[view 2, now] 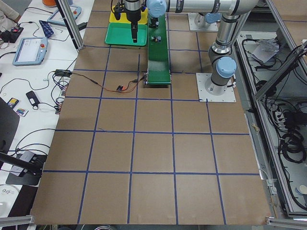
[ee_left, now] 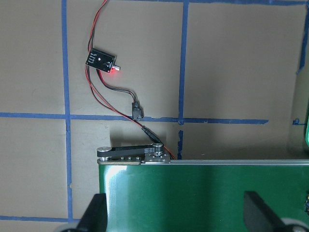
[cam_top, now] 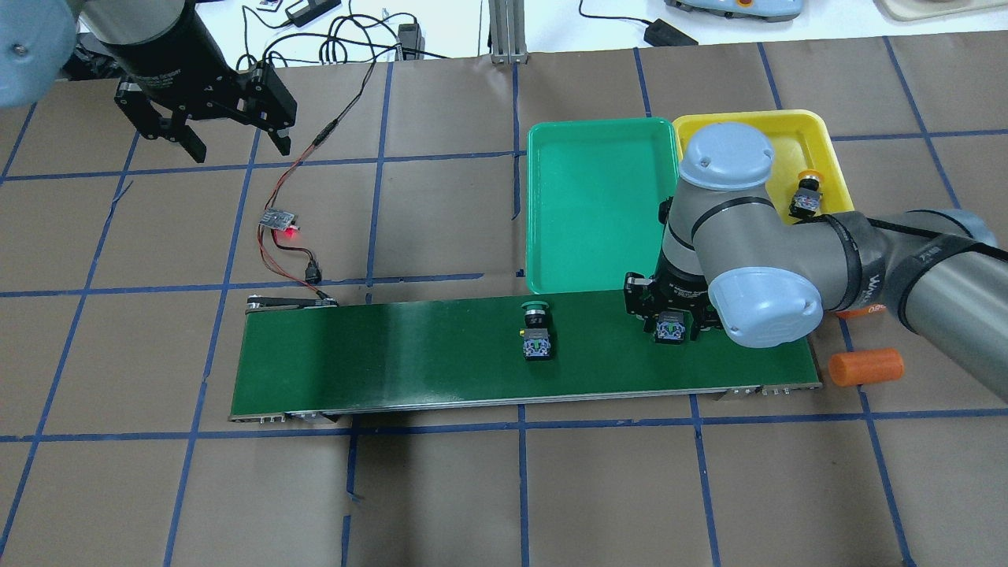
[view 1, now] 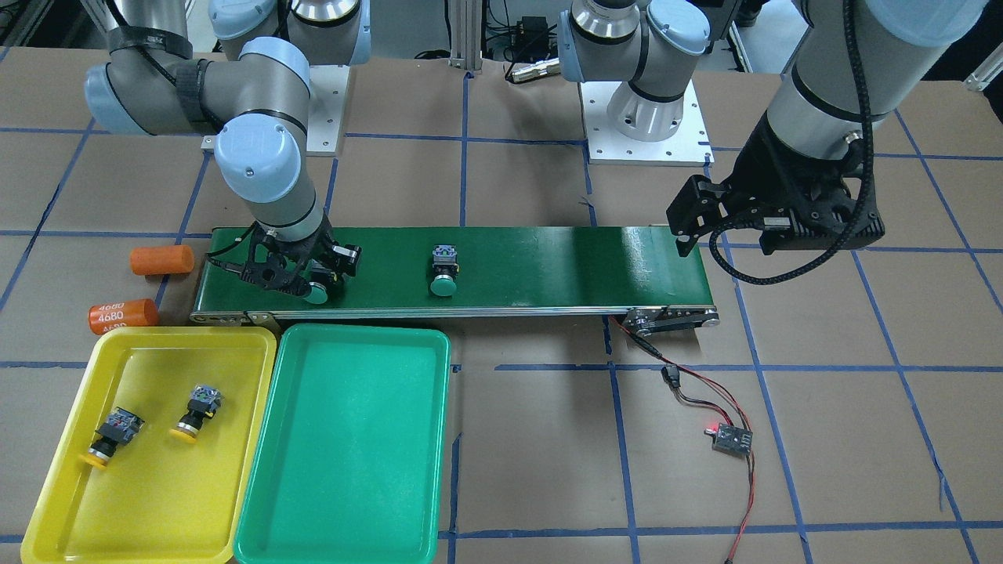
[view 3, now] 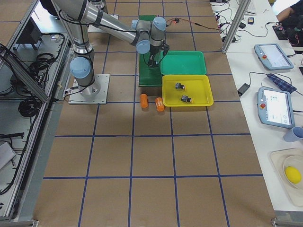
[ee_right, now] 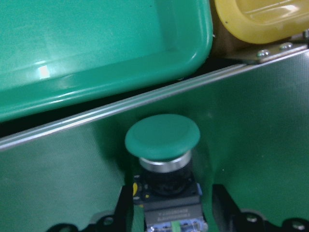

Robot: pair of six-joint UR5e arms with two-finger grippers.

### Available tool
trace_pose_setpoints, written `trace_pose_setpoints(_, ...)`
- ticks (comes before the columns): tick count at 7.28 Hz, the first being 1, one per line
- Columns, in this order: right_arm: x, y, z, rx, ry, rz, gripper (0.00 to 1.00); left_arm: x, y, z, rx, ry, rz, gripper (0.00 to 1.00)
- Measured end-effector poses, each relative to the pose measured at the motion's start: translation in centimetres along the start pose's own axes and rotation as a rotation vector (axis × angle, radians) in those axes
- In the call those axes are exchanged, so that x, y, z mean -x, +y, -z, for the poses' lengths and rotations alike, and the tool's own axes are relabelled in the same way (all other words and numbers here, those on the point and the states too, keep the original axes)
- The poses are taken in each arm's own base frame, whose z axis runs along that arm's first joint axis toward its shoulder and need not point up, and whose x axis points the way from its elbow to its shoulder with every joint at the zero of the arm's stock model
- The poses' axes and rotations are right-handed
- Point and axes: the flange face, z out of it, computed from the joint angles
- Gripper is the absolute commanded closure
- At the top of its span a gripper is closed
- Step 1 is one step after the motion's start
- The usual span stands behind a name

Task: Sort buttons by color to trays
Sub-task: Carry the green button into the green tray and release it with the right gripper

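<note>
A green button (view 1: pixel 317 294) lies on the conveyor belt (view 1: pixel 548 266) near its end by the trays. My right gripper (view 1: pixel 305 274) is down over it, one finger on each side of its body (ee_right: pixel 162 137), with a small gap showing on one side. A second green button (view 1: pixel 445 270) lies mid-belt. Two yellow buttons (view 1: pixel 114 435) (view 1: pixel 197 407) lie in the yellow tray (view 1: pixel 47 486). The green tray (view 1: pixel 345 470) beside it holds nothing. My left gripper (view 1: pixel 729 235) is open and empty, held above the belt's other end.
Two orange cylinders (view 1: pixel 161 260) (view 1: pixel 123 316) lie on the table beside the belt end and the yellow tray. A small circuit board (view 1: pixel 731 439) with a red light and red-black wires runs to the belt's motor end.
</note>
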Motion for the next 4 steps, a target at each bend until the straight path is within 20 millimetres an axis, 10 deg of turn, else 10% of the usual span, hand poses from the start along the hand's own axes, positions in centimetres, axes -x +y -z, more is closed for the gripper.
trace_pose_setpoints(4,0.3,-1.3,4.9,-0.094,-0.038,-0.006,1.0,0.0,-0.1,-0.1,0.0,0.0,0.0,0.0)
